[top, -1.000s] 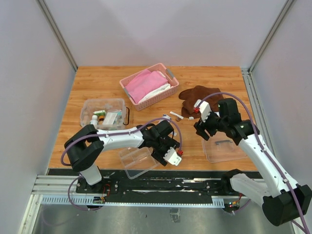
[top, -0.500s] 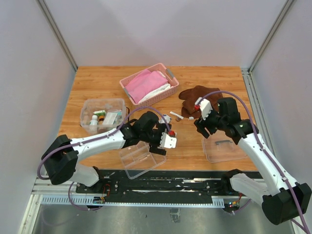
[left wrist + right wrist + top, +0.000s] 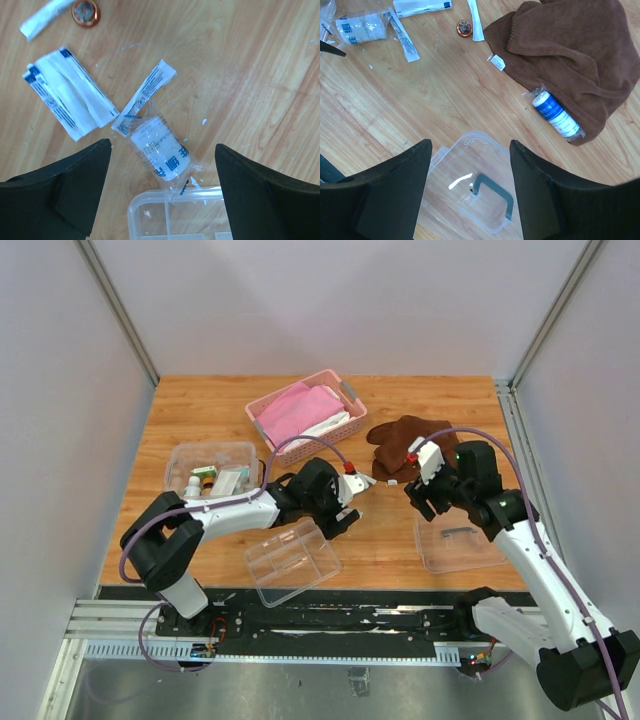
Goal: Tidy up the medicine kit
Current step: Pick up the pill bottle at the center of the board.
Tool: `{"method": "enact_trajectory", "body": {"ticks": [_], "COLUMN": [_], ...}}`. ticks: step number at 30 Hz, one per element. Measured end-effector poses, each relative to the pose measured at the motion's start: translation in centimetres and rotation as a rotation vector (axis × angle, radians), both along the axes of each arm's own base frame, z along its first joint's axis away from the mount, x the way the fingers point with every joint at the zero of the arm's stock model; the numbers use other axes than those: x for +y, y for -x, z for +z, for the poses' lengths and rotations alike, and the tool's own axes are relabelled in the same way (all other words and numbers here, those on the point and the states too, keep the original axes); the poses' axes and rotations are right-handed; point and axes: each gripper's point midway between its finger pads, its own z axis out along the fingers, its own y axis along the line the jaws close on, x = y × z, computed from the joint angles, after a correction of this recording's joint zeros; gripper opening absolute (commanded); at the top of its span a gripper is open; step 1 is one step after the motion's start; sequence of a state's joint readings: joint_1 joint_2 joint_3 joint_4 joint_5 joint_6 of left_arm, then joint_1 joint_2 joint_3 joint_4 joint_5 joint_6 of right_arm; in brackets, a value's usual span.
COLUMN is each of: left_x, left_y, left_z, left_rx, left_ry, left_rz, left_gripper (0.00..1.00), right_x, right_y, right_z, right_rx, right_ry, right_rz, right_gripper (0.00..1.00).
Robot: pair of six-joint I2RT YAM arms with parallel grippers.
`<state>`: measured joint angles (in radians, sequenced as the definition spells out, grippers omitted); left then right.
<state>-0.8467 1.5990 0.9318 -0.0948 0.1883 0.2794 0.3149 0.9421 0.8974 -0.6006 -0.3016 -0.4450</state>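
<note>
**Top external view.** The wooden counter (image 3: 200,410) carries the medicine kit in three separate parts. The clear box (image 3: 210,472), holding small bottles and packets, sits at 9 o'clock. The divided tray (image 3: 292,560) lies near the front edge at 6 o'clock. The lid (image 3: 458,545), dark handle uppermost, lies at 4 o'clock. A pink basket (image 3: 305,415) with pink cloth stands at 12 o'clock, and a brown cloth (image 3: 405,440) lies at 2 o'clock. The left end effector (image 3: 345,512) hangs over mid-counter, just beyond the tray. The right end effector (image 3: 418,495) hangs between the brown cloth and the lid.

**Left wrist view.** The fingers stand wide apart and clamp nothing. Below the gap, on the counter, lies a wrapped bandage roll (image 3: 159,150); its wrapper reaches the tray corner at 6 o'clock. A narrow packet (image 3: 150,87) runs from the roll toward 12 o'clock. Flat white packets (image 3: 67,100) lie at 9 o'clock. A small round tin (image 3: 86,11) and a white strip (image 3: 42,17) lie at 11 o'clock.

**Right wrist view.** The fingers are apart and empty, above the lid at 6 o'clock. The brown cloth fills 1 o'clock. A blue-and-white roll (image 3: 555,115) in clear wrap touches the cloth's lower edge at 3 o'clock. A small loose packet (image 3: 496,61) lies just beside the cloth's left edge. The tin, strip, narrow packet and bandage roll line the top from 12 to 10 o'clock.
</note>
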Motion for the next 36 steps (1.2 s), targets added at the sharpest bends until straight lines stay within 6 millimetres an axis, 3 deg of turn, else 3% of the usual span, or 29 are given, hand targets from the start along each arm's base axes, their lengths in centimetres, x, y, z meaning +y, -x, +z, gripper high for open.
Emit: {"method": "enact_trajectory", "body": {"ticks": [5, 11, 27, 31, 36], "left_x": [0.6, 0.9, 0.9, 0.7, 0.4], "left_y": [-0.1, -0.3, -0.6, -0.4, 0.3], "left_z": [-2.1, -3.4, -3.5, -2.3, 2.0], "left_rx": [0.058, 0.079, 0.055, 0.017, -0.119], "left_ry": [-0.041, -0.073, -0.094, -0.078, -0.022], "left_rz": [0.077, 0.109, 0.079, 0.016, -0.145], "left_gripper": [0.87, 0.74, 0.38, 0.36, 0.37], "right_x": [-0.3, -0.3, -0.2, -0.2, -0.2], "right_y": [-0.1, -0.1, 0.1, 0.1, 0.1], "right_z": [0.1, 0.1, -0.1, 0.0, 0.1], "right_rx": [-0.008, -0.007, -0.002, -0.005, -0.01], "right_ry": [-0.003, -0.004, -0.01, -0.01, -0.012], "right_rz": [-0.01, -0.011, -0.004, -0.003, -0.003], "right_gripper": [0.65, 0.65, 0.65, 0.65, 0.65]}}
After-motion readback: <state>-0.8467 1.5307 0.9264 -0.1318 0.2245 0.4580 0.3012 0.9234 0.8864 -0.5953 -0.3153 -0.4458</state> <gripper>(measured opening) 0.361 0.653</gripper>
